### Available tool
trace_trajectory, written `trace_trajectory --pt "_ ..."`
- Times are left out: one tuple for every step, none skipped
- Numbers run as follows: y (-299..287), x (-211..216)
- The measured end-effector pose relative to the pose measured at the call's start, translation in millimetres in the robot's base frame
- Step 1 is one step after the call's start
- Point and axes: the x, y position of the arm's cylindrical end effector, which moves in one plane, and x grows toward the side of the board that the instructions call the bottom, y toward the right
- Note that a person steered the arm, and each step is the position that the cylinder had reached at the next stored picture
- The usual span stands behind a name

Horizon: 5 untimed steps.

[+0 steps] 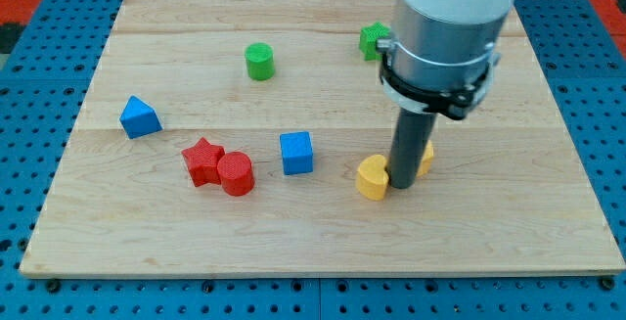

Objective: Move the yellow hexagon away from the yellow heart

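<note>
The yellow heart (371, 177) lies right of the board's middle, toward the view's bottom. The yellow hexagon (425, 158) sits just to its right and a little higher, mostly hidden behind the rod. My tip (402, 185) stands on the board between the two yellow blocks, touching or nearly touching both. The rod and the arm's white and grey body rise above it toward the view's top.
A blue cube (296, 153) lies left of the heart. A red star (201, 160) and a red cylinder (235, 174) touch each other further left. A blue triangle (139, 116) is at the left, a green cylinder (259, 62) at top middle, a green block (373, 40) partly behind the arm.
</note>
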Motion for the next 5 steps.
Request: trace_trajectory --pt "-35.2 -7.2" --pt "-5.1 -25.3" --pt "47.5 -28.3" --pt "61.9 -15.3" --pt "44.8 15.1"
